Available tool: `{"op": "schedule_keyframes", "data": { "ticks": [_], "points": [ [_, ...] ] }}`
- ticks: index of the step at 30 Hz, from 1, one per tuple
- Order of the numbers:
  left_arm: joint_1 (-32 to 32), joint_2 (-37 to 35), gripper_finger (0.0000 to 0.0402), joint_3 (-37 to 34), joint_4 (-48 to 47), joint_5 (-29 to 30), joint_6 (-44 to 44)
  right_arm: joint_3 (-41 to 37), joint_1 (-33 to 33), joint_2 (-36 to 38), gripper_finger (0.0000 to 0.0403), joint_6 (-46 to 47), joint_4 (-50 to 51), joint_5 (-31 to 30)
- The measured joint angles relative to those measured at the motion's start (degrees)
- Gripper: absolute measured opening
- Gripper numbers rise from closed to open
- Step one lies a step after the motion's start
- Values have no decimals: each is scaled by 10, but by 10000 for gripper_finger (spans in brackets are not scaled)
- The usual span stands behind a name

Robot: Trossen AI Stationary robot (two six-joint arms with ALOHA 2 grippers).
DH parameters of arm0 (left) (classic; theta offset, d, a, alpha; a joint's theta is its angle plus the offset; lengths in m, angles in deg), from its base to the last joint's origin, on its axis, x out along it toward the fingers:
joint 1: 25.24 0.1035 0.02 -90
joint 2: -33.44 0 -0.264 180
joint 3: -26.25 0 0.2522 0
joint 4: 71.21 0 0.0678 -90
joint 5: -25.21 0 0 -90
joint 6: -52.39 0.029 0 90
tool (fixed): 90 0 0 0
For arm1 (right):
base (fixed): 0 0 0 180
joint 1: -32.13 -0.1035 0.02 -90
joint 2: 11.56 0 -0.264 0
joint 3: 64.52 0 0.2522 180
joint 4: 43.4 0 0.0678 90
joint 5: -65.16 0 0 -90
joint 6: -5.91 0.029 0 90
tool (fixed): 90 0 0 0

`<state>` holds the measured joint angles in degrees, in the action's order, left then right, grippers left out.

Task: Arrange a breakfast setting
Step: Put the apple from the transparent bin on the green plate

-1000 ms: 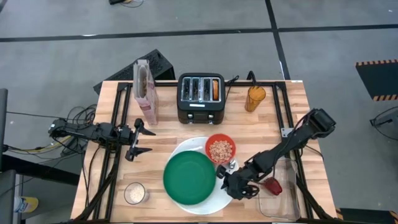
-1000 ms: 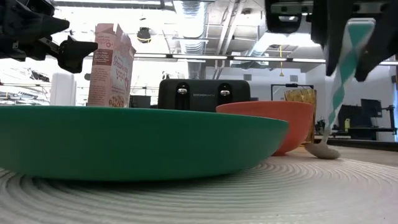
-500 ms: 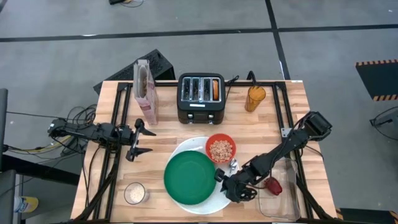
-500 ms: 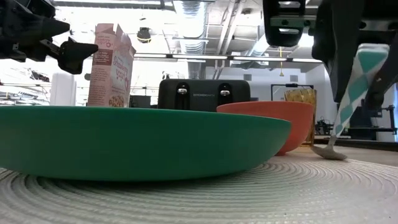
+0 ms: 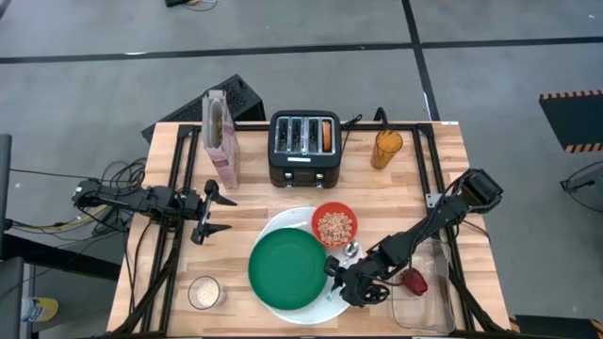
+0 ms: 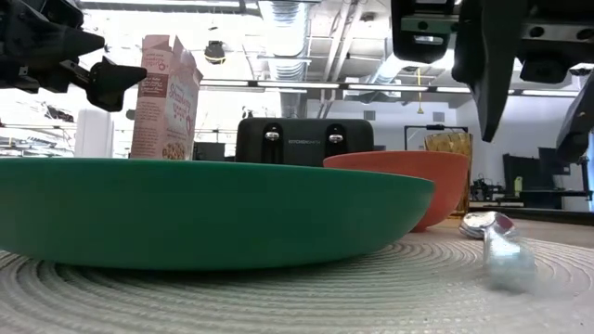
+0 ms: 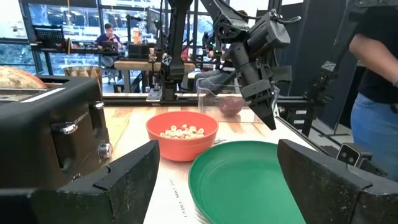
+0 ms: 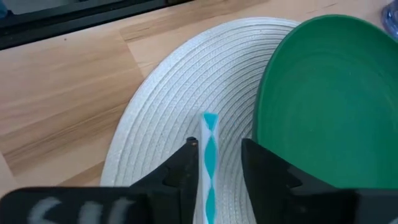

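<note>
A green plate [image 5: 287, 270] rests on a large white round plate [image 5: 283, 222] with a ribbed surface. A red bowl of cereal [image 5: 334, 226] stands at its far right rim. The teal-handled spoon [image 6: 492, 237] lies flat on the white plate to the right of the green plate, its bowl [image 5: 351, 250] toward the red bowl. My right gripper [image 6: 524, 148] hangs open above the spoon; its fingers stand on either side of the handle [image 8: 209, 149]. My left gripper [image 5: 212, 215] waits open at the table's left. A bagel [image 5: 326, 135] sits in the toaster. A small red food item [image 5: 412, 280] lies in the clear tub.
A black toaster [image 5: 304, 148] stands at the far middle, a cereal box [image 5: 221, 141] to its left and an orange cup [image 5: 386, 148] to its right. A small glass [image 5: 204, 292] stands near left. The clear tub [image 5: 422, 297] is near right. A person shows beyond the table [image 7: 376, 81].
My right gripper has opened and let go of the spoon. The spoon, which leaned upright in the fingers with its bowl down by the red bowl, has fallen flat onto the white plate beside the green plate.
</note>
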<state>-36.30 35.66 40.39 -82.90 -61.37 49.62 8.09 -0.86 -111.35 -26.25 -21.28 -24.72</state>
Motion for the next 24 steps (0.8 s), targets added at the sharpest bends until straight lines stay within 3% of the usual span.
{"op": "schedule_keyframes", "data": {
  "ticks": [6, 13, 19, 24],
  "points": [
    [0, 0, 311, 0, 0, 0, 0, 0, 0, 11, 175, 1, 2, -9],
    [0, 0, 311, 0, 0, 0, 0, 0, 6, 73, 185, 2, 16, -32],
    [0, 0, 311, 0, 0, 0, 0, 0, 28, 138, 184, 22, 86, -37],
    [0, 0, 311, 0, 0, 0, 0, 0, 49, 199, 184, 95, 175, -37]
  ]
}}
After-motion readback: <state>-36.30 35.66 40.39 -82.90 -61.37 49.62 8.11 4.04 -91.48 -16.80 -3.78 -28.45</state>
